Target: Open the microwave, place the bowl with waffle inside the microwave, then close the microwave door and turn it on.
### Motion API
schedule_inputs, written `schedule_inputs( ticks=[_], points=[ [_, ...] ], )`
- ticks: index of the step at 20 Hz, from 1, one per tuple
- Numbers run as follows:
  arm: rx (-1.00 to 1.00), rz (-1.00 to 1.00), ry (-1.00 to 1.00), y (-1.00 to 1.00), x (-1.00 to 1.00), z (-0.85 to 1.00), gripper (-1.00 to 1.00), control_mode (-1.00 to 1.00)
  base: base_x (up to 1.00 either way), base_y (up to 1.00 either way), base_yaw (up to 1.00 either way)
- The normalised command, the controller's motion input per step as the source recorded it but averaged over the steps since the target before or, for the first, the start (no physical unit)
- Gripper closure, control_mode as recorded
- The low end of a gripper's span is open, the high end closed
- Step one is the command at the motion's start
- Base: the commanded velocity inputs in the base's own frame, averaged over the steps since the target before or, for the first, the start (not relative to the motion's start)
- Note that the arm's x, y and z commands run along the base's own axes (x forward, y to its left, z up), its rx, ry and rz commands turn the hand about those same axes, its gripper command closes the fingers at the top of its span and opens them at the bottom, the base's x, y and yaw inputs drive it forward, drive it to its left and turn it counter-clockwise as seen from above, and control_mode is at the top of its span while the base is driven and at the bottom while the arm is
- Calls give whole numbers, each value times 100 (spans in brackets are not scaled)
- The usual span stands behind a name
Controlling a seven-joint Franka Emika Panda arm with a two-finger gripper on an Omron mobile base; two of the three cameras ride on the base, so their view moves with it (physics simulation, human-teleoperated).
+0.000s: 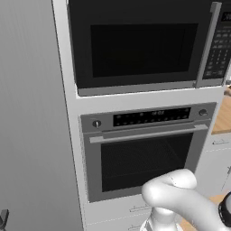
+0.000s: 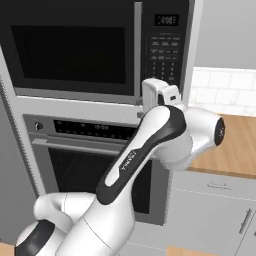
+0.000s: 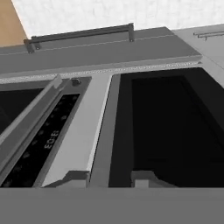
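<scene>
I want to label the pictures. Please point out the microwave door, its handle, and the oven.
microwave door [image 1: 140,49], left base view, on the dark window.
microwave handle [image 1: 206,45], left base view, on the middle of the grey vertical bar.
oven [image 1: 144,160], left base view, on its door glass.

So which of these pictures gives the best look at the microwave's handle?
The left base view: the microwave handle runs nearly full length, unobstructed, beside the keypad. The right base view shows it too, but the arm's hand covers its lower end. In the hand view I cannot pick it out with certainty.
</scene>
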Motion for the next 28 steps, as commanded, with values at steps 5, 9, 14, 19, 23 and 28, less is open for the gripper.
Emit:
schedule_inputs(
  ticks=[5, 9, 14, 19, 23, 28],
  points=[
    [-21, -31, -28, -53, 4, -42, 100, -100, 0, 0, 0],
    [0, -51, -19, -23, 30, -21, 100, -100, 0, 0, 0],
    [4, -36, -3, 0, 59, -3, 100, -100, 0, 0, 0],
    [13, -7, -6, -3, -14, 9, 100, -100, 0, 0, 0],
    [5, -4, -12, -21, -5, 19, 100, -100, 0, 0, 0],
    [0, 0, -5, -2, 11, 22, 100, -100, 0, 0, 0]
  ],
)
